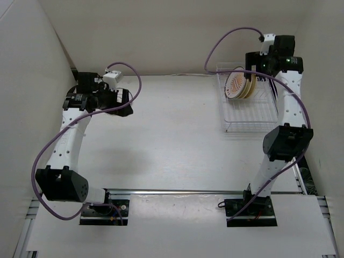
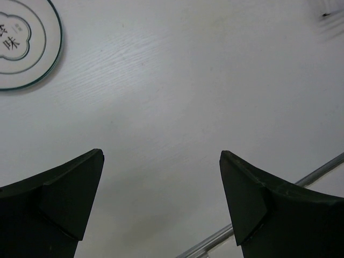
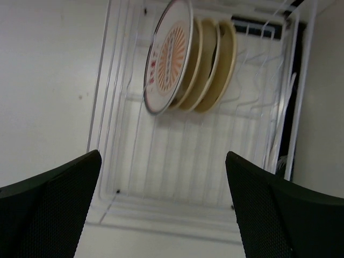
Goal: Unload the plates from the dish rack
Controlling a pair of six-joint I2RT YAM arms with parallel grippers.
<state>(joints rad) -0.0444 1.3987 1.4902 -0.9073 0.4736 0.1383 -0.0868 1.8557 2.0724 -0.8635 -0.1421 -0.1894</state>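
Jaws wide and empty on both sides.

Left gripper (image 2: 161, 156) hangs over the white wood-grain table (image 2: 204, 75), its fingers released with nothing between them. A small round white plate with dark rings (image 2: 21, 43) lies flat at the upper left of its wrist view. Right gripper (image 3: 163, 156) hovers above the white thin-wire rectangular dish rack (image 3: 177, 161), fingers parted and holding nothing. At the top of that view a white plate with an orange-red sunburst pattern (image 3: 169, 56) stands on edge in the rack, with three cream-yellow plates (image 3: 209, 59) close behind it to the right.
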